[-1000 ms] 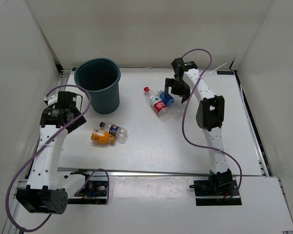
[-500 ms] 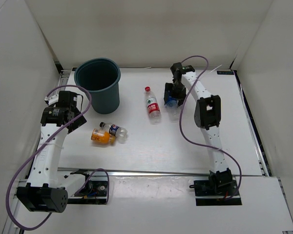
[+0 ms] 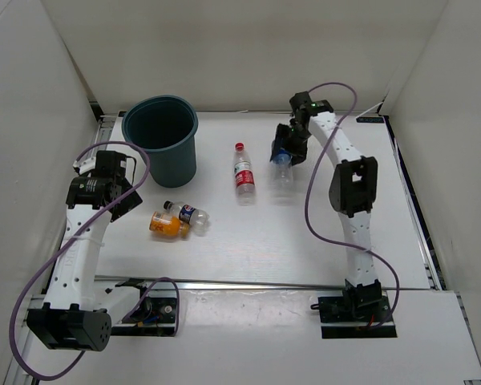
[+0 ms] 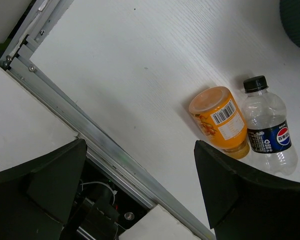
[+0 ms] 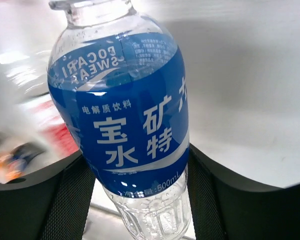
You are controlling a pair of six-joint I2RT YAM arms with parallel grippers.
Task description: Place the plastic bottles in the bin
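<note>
My right gripper (image 3: 286,152) is shut on the blue-label plastic bottle (image 3: 282,171) at the back of the table. In the right wrist view that bottle (image 5: 125,115) fills the frame, with both fingers of the right gripper (image 5: 137,172) pressed against its sides. The red-cap bottle (image 3: 243,172) lies on the table to its left. The orange bottle (image 3: 165,225) and the small dark-label bottle (image 3: 187,213) lie side by side at the near left. My left gripper (image 4: 140,165) hangs open above the table's left side beside those two. The dark teal bin (image 3: 167,157) stands at the back left.
A metal rail (image 3: 264,283) runs along the table's near edge. White walls enclose the table on three sides. In the left wrist view the orange bottle (image 4: 221,121) and the dark-label bottle (image 4: 268,130) lie just beyond my left gripper's right fingertip.
My right gripper came down beside the red-cap bottle, shut on the blue-label bottle and moved it back a little. The red-cap bottle shifted left and turned straighter. The left arm stayed still.
</note>
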